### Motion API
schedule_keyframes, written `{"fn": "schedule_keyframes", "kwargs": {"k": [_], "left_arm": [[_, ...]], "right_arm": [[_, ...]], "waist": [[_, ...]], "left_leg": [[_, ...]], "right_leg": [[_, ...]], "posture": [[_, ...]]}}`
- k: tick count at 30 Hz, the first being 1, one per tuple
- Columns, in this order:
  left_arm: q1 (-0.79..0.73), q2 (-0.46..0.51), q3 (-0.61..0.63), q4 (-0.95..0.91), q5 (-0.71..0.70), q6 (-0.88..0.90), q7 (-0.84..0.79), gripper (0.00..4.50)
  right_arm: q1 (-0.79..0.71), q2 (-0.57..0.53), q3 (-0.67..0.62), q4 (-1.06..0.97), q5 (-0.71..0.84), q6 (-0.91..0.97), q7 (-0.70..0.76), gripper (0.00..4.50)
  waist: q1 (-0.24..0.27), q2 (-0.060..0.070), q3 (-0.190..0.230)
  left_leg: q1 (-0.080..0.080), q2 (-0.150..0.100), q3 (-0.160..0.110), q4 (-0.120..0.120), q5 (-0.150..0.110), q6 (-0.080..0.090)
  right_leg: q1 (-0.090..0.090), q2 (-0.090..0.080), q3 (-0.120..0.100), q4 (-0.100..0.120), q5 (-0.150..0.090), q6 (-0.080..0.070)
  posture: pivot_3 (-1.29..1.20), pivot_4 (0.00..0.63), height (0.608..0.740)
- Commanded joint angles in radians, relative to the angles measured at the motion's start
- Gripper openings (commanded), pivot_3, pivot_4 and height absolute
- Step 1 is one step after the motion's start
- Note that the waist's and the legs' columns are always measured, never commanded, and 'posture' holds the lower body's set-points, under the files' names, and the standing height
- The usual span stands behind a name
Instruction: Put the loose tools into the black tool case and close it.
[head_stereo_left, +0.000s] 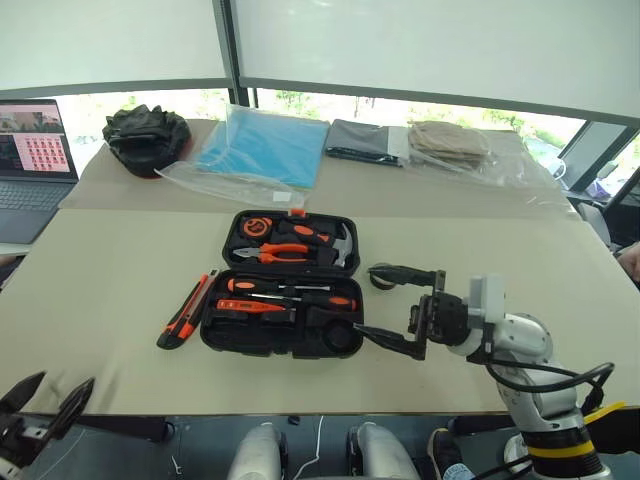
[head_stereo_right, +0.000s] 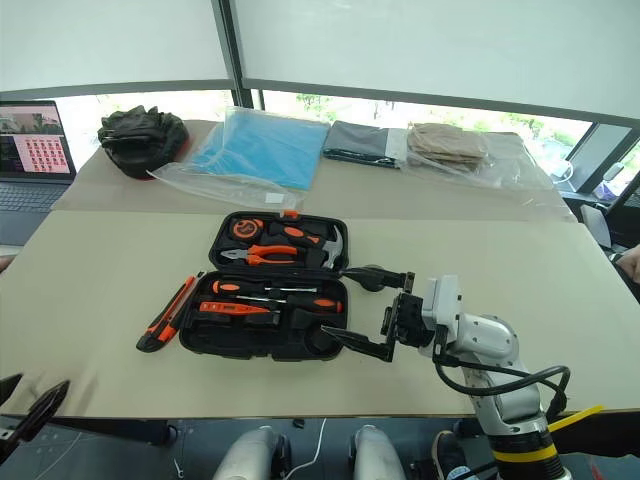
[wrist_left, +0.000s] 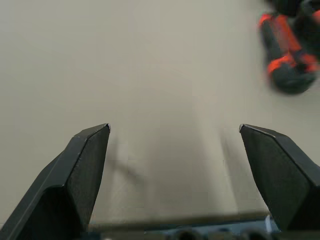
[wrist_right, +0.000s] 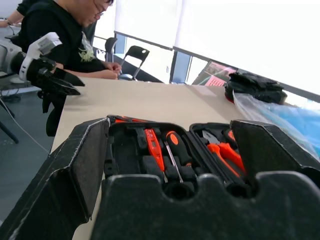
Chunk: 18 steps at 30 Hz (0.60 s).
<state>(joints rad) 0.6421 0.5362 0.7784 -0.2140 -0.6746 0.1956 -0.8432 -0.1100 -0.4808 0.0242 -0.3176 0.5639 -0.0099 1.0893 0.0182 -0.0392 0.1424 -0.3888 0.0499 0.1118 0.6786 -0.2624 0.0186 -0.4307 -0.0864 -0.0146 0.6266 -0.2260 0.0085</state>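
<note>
black tool case (head_stereo_left: 240, 335) lies open, two screwdrivers (head_stereo_left: 290, 295) and tester pen (head_stereo_left: 250, 307) slotted; utility knife (head_stereo_left: 185, 310) outside beside it. left gripper (wrist_left: 175, 129) and right gripper (head_stereo_left: 385, 305) both spread, empty.

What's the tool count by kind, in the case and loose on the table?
Screwdrivers: 2
Tester pen: 1
Pliers: 1
Hammer: 1
Tape measure: 1
Utility knife: 1
Tape roll: 1
Total: 8

A laptop (head_stereo_left: 30, 160), black fabric bundle (head_stereo_left: 145, 135) and blue plastic bag (head_stereo_left: 262, 148) lie behind.
</note>
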Motion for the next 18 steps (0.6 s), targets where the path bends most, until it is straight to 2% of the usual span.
{"fn": "schedule_keyframes", "kwargs": {"k": [1,4,6,10,16,18], "left_arm": [[-0.068,0.083,-0.071,-0.145,-0.043,0.17,0.093,4.47],[-0.128,0.135,-0.155,-0.186,-0.02,0.299,0.169,4.47],[-0.158,0.138,-0.201,-0.192,-0.01,0.314,0.169,4.47],[-0.245,0.159,-0.302,-0.169,0.029,0.373,0.2,4.47],[-0.366,0.168,-0.397,-0.098,0.124,0.421,0.263,4.47],[-0.383,0.157,-0.394,-0.074,0.137,0.408,0.267,4.06]], "right_arm": [[-0.01,-0.017,-0.005,-0.027,0.055,0.039,0.027,4.5],[-0.004,-0.018,0.012,-0.044,0.047,0.03,0.04,4.5],[-0.004,0.0,0.018,-0.044,0.036,0.02,0.025,4.5],[0.0,0.017,0.024,-0.043,0.02,0.014,0.007,4.5],[0.016,0.025,0.02,-0.048,0.006,0.007,-0.014,4.5],[0.025,0.022,0.015,-0.055,0.007,0.008,-0.023,4.5]], "waist": [[0.0,-0.001,0.0],[-0.004,-0.001,-0.001],[-0.014,0.0,0.0],[-0.026,0.0,0.0],[-0.008,0.001,0.001],[-0.007,0.001,0.001]], "left_leg": [[0.0,0.0,0.0,0.0,0.0,0.0],[0.0,-0.001,0.0,0.0,0.001,0.002],[0.0,0.0,0.001,0.0,0.005,0.009],[0.0,0.002,0.001,-0.001,0.002,0.007],[0.001,0.002,0.0,-0.001,0.002,0.006],[0.001,0.002,0.001,-0.001,0.002,0.006]], "right_leg": [[0.0,0.0,0.0,0.0,0.0,0.0],[0.005,0.001,0.0,0.0,0.004,-0.006],[0.005,0.002,0.001,0.0,0.004,-0.006],[0.005,0.007,0.003,0.0,0.006,-0.002],[0.004,0.009,0.002,0.003,0.005,-0.004],[0.005,0.007,0.002,0.002,0.005,-0.004]], "posture": [[0.0,0.15,0.74],[0.0,0.15,0.74],[0.0,0.15,0.74],[0.0,0.15,0.74],[0.0,0.15,0.74],[0.0,0.15,0.74]]}}
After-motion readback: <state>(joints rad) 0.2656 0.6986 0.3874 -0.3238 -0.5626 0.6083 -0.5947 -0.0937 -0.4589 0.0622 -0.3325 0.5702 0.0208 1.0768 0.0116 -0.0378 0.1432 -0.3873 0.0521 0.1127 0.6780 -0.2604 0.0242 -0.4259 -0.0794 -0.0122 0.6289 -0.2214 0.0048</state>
